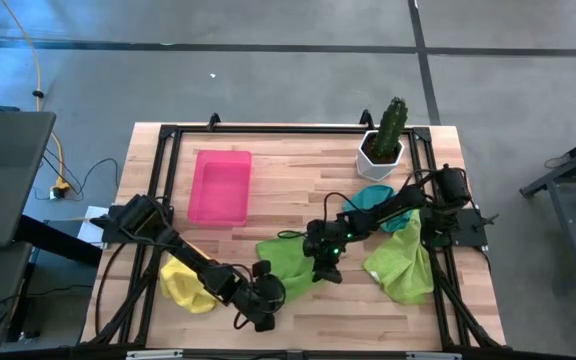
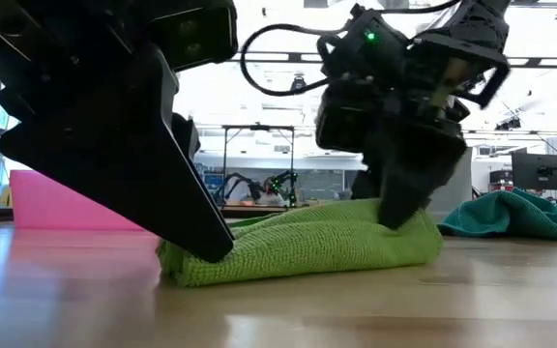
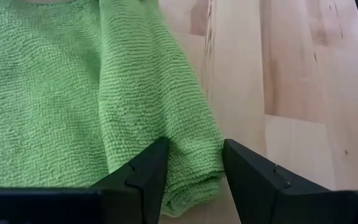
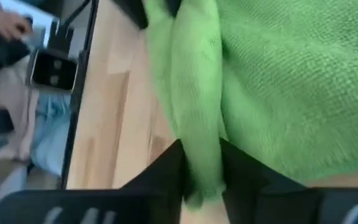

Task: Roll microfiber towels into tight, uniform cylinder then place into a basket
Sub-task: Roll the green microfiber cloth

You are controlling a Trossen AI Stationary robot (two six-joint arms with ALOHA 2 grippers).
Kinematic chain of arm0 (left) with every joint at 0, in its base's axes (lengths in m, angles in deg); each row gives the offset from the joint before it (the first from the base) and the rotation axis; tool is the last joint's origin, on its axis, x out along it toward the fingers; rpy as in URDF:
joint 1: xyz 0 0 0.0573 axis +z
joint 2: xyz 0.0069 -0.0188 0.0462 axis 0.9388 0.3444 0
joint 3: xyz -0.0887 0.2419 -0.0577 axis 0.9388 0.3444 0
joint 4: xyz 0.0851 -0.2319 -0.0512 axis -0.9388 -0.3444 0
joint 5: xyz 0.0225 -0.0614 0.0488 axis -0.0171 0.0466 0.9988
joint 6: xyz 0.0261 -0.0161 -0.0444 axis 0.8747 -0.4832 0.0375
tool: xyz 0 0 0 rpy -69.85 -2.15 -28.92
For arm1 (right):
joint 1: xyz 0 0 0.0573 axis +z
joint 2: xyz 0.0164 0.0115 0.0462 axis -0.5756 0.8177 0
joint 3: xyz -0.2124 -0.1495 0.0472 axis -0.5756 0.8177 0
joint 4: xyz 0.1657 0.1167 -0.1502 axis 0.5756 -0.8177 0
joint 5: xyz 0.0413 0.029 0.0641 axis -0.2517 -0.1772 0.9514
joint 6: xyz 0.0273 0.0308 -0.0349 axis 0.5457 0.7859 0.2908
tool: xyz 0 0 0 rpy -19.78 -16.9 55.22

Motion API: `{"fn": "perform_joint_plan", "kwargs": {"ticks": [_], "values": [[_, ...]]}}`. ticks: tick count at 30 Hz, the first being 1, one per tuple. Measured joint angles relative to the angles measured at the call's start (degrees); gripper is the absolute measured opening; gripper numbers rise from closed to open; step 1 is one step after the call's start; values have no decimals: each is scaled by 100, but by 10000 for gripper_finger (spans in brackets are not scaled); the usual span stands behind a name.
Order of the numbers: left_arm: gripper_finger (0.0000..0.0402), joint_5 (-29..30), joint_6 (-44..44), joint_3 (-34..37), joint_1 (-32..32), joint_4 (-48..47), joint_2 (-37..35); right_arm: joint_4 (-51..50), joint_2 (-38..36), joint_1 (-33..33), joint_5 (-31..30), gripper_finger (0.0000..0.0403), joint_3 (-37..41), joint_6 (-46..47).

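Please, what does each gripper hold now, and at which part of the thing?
Both hold the lime green microfiber towel by its rolled front edge: the left gripper pinches one end of the roll, and the right gripper pinches the other end.

A lime green towel (image 2: pixel 307 246) of nubby, matt microfiber cloth lies at lower centre on a smooth, pale wooden table (image 2: pixel 356 309) with a slight sheen. The basket (image 1: pixel 220 186), upper left, looks like glossy pink plastic.
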Motion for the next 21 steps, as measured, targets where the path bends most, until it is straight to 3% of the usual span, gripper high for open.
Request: {"fn": "perform_joint_plan", "kwargs": {"ticks": [4,7,12,21], "values": [[147,-27,-58,0,0,-12,0,-61,-501,-12,321,128,-13,-698],[147,-24,-59,2,0,2,4,-238,-780,148,119,143,-13,-1674],[147,-42,-76,4,35,7,7,-294,-868,713,-1243,146,-15,-3068],[147,-38,-61,9,35,8,13,-369,-875,1614,-3670,146,-22,-4020]]}}
